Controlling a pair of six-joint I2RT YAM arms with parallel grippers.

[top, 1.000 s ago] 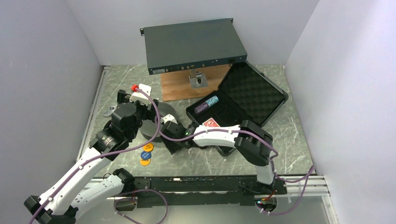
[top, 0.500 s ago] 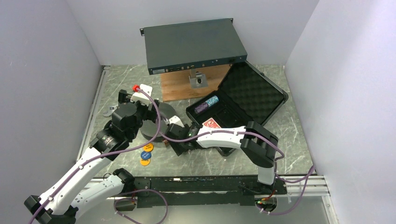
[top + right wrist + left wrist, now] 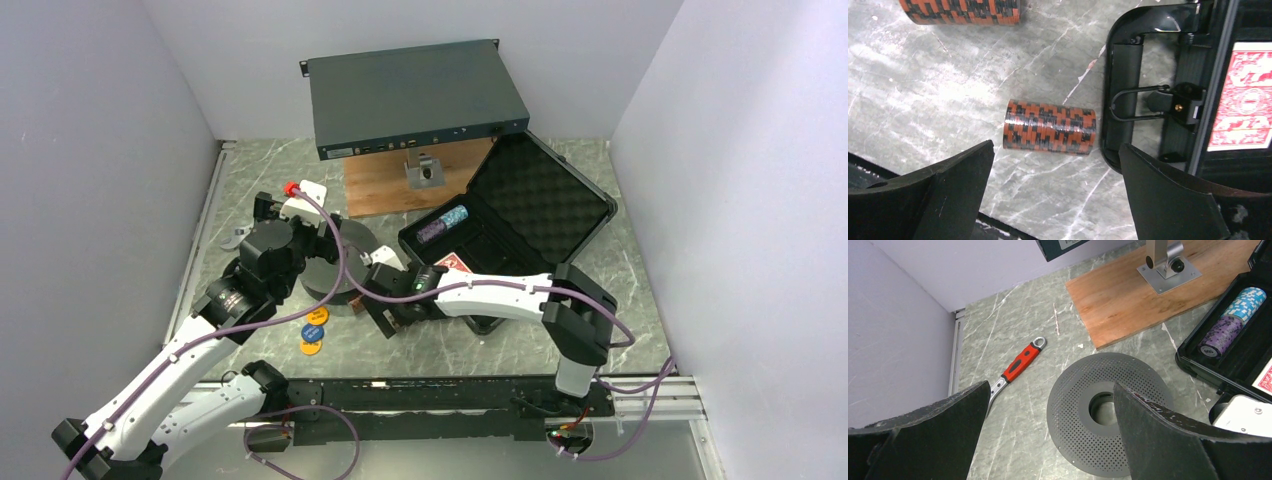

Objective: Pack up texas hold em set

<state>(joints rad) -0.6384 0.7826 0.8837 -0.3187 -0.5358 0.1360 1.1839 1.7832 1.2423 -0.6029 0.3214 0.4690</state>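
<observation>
The right arm is lying outstretched leftward near the bench's near edge, the right gripper (image 3: 1055,167) gaping over one of two orange-and-black chip stacks (image 3: 1049,127) beside the open black case (image 3: 545,195) holding one purple stack (image 3: 1223,332), one teal stack (image 3: 1248,300) and a red-backed deck (image 3: 1243,95), while the left gripper (image 3: 1052,390) is hovering, jaws apart, over the spool (image 3: 1128,370).

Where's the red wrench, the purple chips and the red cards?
red wrench (image 3: 1021,361): left wrist view, its red handle.
purple chips (image 3: 1224,330): left wrist view, the stack's side.
red cards (image 3: 1244,95): right wrist view, top card's back.
</observation>
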